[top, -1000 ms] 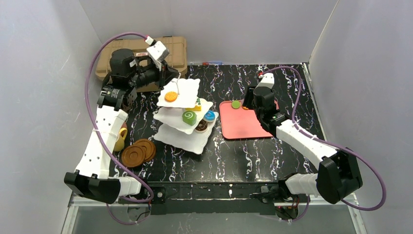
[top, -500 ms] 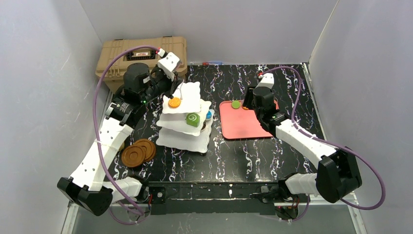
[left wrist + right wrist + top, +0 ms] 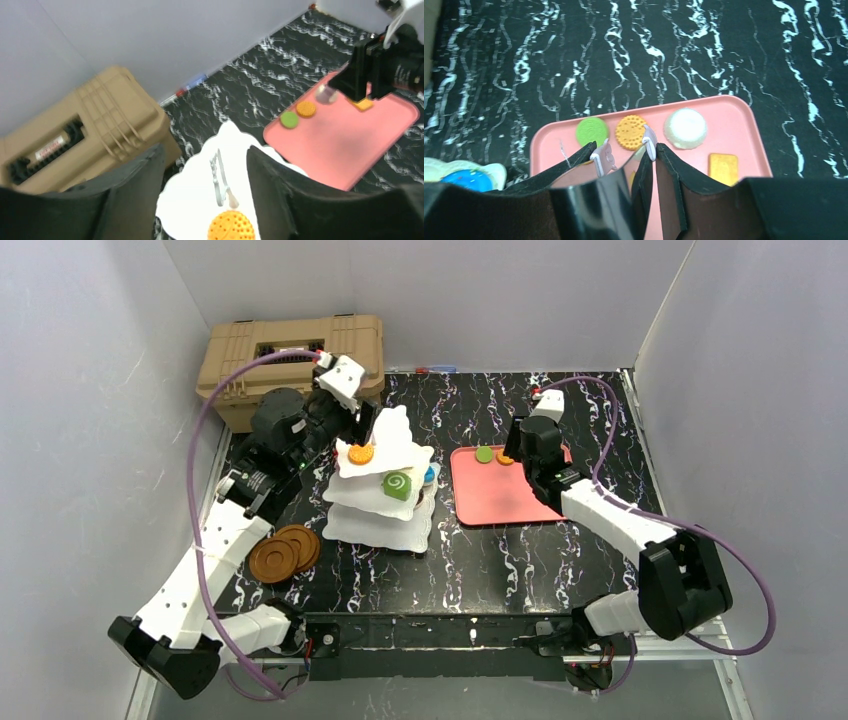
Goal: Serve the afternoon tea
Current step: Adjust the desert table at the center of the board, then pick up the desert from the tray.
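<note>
Two brown saucers (image 3: 283, 550) lie at the left of the worktop (image 3: 470, 560), and the tan case (image 3: 290, 355) stands behind them. My left gripper (image 3: 205, 185) is spread, a finger on each side of the wire loop (image 3: 218, 175) without touching it. The three-tier stand (image 3: 365, 528) sits mid-worktop, its upper plates hiding much of the lower tiers. My right gripper (image 3: 624, 147) holds metal tongs over the pink tray (image 3: 734, 125), partly covering its pastries (image 3: 685, 128).
</note>
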